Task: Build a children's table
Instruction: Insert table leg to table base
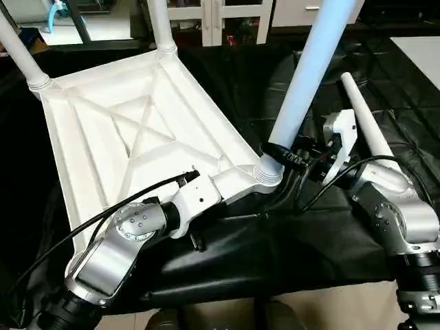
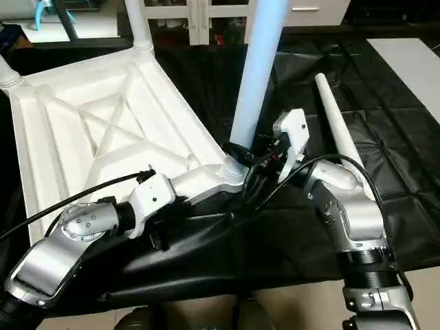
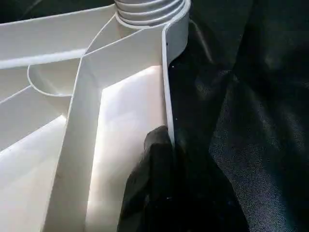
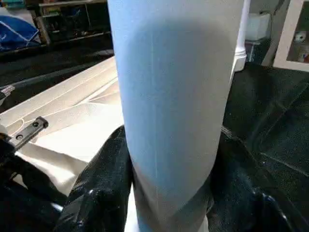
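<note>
The white tabletop (image 1: 130, 124) lies upside down on a black cloth (image 1: 275, 240), its X-ribbed underside facing up. Three legs stand in its corner sockets — two at the far corners (image 1: 159, 24) (image 1: 20, 55) and one at the near right corner (image 1: 309, 75), rising steeply and leaning a little to the right. The right gripper (image 1: 278, 152) has its two black fingers (image 4: 104, 188) closed around the base of this near leg just above the ribbed collar of the socket (image 1: 268, 172), one finger pressed to each side of the tube. The left gripper (image 3: 161, 145) is pinched nearly shut on the thin side wall of the tabletop close to that same corner, one finger (image 3: 149, 183) inside the rim, the other hidden outside it. A fourth leg (image 1: 364, 124) lies loose on the cloth to the right — just beyond the right wrist, its narrow tip pointing away from the robot.
</note>
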